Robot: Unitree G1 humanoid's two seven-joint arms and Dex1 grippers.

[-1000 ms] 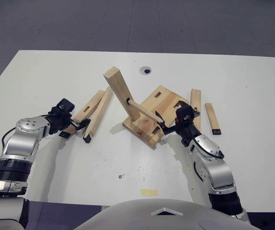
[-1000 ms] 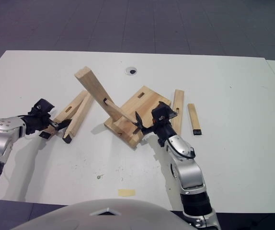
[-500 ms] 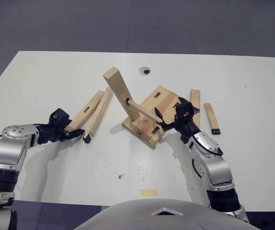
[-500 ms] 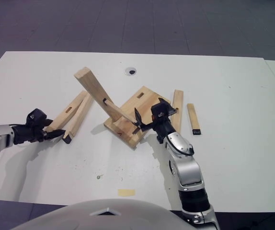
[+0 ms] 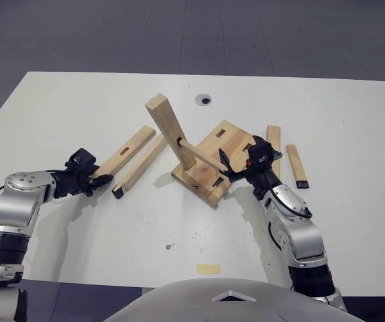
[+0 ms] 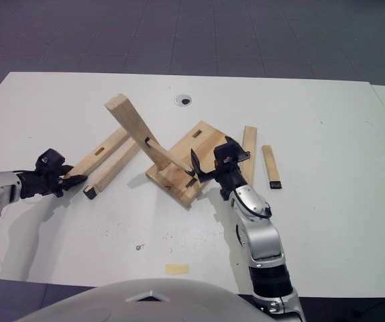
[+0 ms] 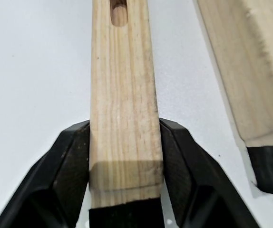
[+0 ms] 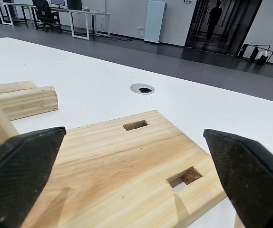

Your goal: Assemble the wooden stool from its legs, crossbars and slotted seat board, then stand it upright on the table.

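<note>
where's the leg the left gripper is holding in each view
left eye view: held leg, left of centre, left gripper at its near end.
right eye view: same place.
left wrist view: centre, between the fingers.
right wrist view: probably the farther leg end.
Landmark: second loose leg alongside it.

One slotted seat board [image 5: 233, 142] lies on the worktop [image 5: 78, 100], with one slanting leg [image 5: 169, 124] and one crossbar [image 5: 202, 155] fitted. Four wooden pieces lie loose: outer leg [image 5: 122, 154], inner leg [image 5: 141, 164], long bar [image 5: 273, 144] and short bar [image 5: 297, 165].
</note>
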